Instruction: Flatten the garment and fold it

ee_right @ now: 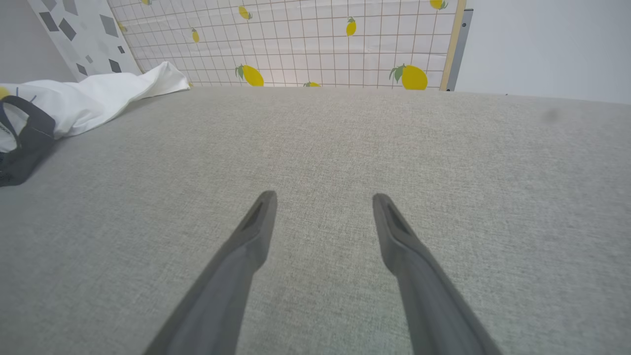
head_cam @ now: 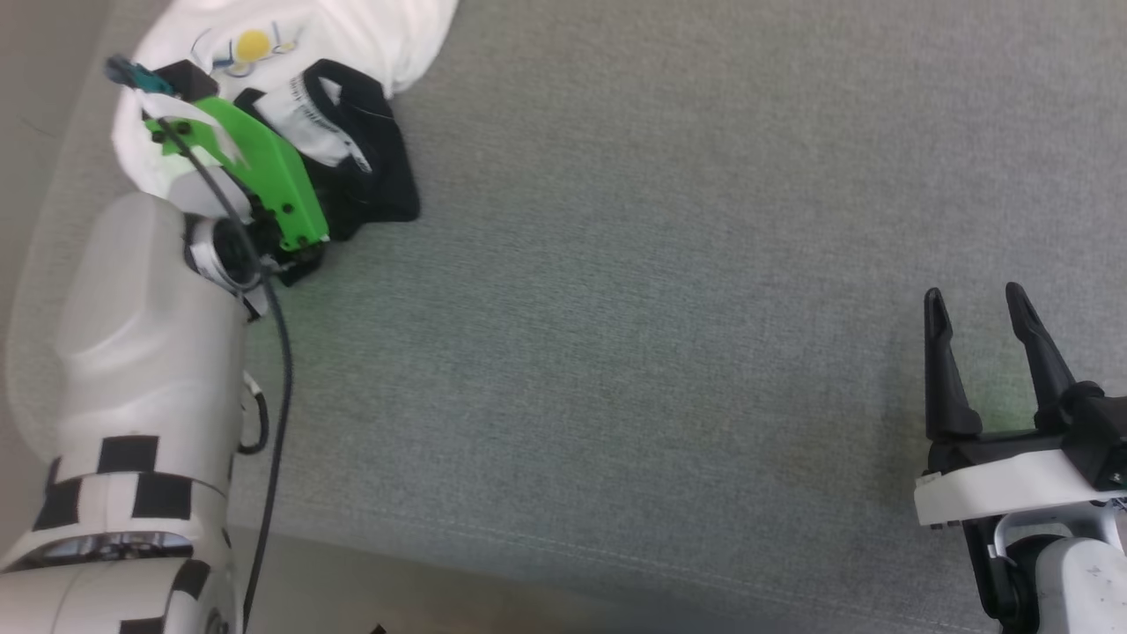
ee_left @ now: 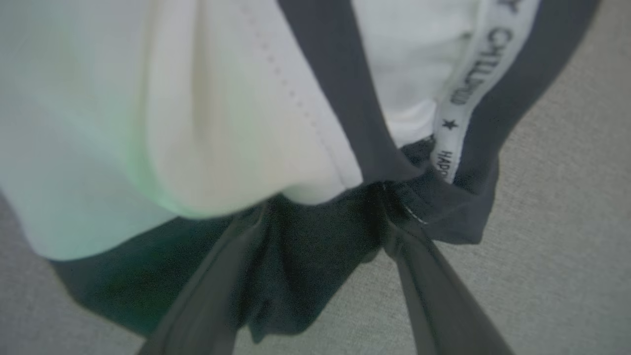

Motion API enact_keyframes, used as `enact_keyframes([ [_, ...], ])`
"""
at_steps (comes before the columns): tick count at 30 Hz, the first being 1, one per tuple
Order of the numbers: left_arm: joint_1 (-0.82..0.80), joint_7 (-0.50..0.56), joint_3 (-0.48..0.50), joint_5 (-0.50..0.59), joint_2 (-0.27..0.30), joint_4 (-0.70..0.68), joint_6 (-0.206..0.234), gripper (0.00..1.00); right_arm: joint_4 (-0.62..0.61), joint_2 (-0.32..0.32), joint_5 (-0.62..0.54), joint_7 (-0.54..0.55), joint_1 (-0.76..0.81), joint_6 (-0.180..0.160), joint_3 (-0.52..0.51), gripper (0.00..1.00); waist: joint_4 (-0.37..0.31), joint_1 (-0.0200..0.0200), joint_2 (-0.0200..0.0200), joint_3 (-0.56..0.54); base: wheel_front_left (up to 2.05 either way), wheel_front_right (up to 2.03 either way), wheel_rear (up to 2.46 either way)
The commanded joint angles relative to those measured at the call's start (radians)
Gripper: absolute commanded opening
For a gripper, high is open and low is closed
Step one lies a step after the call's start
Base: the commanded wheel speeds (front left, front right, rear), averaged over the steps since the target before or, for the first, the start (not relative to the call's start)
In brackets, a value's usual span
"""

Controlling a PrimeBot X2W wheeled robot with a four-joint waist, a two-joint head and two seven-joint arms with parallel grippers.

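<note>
The T-shirt (head_cam: pixel 370 35) lies bunched at the far left of the grey fabric surface (head_cam: pixel 660 308), black sleeve on its near side, close to the left edge. Your left gripper (ee_left: pixel 320 202) stands wide, with black cloth between its fingers. Your right gripper (head_cam: pixel 974 295) stands wide over bare fabric, well apart. The left wrist view adds the lettered neck tape (ee_left: pixel 473 74); the right wrist view adds the lemon-print panel (ee_right: pixel 320 44) behind.

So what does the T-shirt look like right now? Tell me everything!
The T-shirt is soft white cloth with a black sleeve, black collar trim and a small yellow circle with blue lines printed on it. A white tape with black letters runs along the trim. It is not flat: it lies bunched up at the far left of the grey fabric surface. The left fingers, spread open, poke into its black part.
</note>
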Motion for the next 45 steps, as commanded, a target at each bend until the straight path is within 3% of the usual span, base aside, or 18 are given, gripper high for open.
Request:
enact_keyframes([
  [1,0.014,0.025,-0.006,-0.019,-0.015,0.021,0.006,1.00,-0.012,0.000,-0.005,0.002,-0.005,-0.002,-0.003,1.00,-0.051,-0.0001,-0.0001,0.068,0.00,0.00,0.00],
  [4,0.040,0.033,-0.004,-0.033,-0.040,0.037,0.011,1.00,-0.018,0.000,-0.007,0.004,-0.006,-0.002,-0.009,1.00,-0.043,-0.0001,-0.0001,0.076,0.00,0.00,0.00],
  [6,0.056,-0.039,0.010,-0.036,-0.045,0.024,0.028,0.00,-0.017,0.000,-0.007,0.006,-0.011,-0.002,-0.007,1.00,-0.037,-0.0001,-0.0001,0.075,0.00,0.00,0.00],
  [13,0.042,-0.420,0.087,-0.049,-0.021,-0.041,0.049,0.00,0.024,0.000,0.002,-0.009,-0.020,-0.002,0.008,1.00,-0.007,-0.0001,-0.0001,0.002,0.00,0.00,0.00],
  [17,-0.020,-0.548,0.081,-0.025,0.028,-0.091,0.011,0.00,0.066,0.000,0.020,-0.026,-0.011,-0.002,0.022,1.00,-0.001,-0.0001,-0.0001,-0.071,0.00,0.00,0.00],
  [19,-0.066,-0.591,0.056,-0.002,0.058,-0.128,-0.029,0.00,0.089,0.000,0.036,-0.037,-0.008,-0.002,0.029,1.00,-0.006,-0.0001,-0.0001,-0.109,0.00,0.00,0.00],
  [22,-0.137,-0.616,0.020,0.032,0.094,-0.177,-0.052,0.00,0.127,0.000,0.061,-0.055,0.000,-0.002,0.035,1.00,-0.020,-0.0001,-0.0001,-0.157,0.00,0.00,0.00],
  [28,-0.309,-0.593,-0.078,0.082,0.109,-0.273,-0.083,0.00,0.216,0.000,0.116,-0.088,0.013,-0.002,0.064,1.00,-0.087,-0.0001,-0.0001,-0.243,0.00,0.00,0.00],
  [36,-0.481,-0.540,-0.174,0.017,-0.008,-0.276,-0.102,0.00,0.304,0.000,0.145,-0.104,0.022,-0.002,0.067,1.00,-0.203,-0.0001,-0.0001,-0.314,0.00,0.00,0.00],
  [45,-0.314,-0.446,-0.325,-0.116,-0.101,-0.268,-0.105,0.00,0.295,0.000,0.116,-0.105,0.043,-0.002,-0.001,1.00,-0.300,-0.0001,-0.0001,-0.360,0.00,0.00,0.00],
])
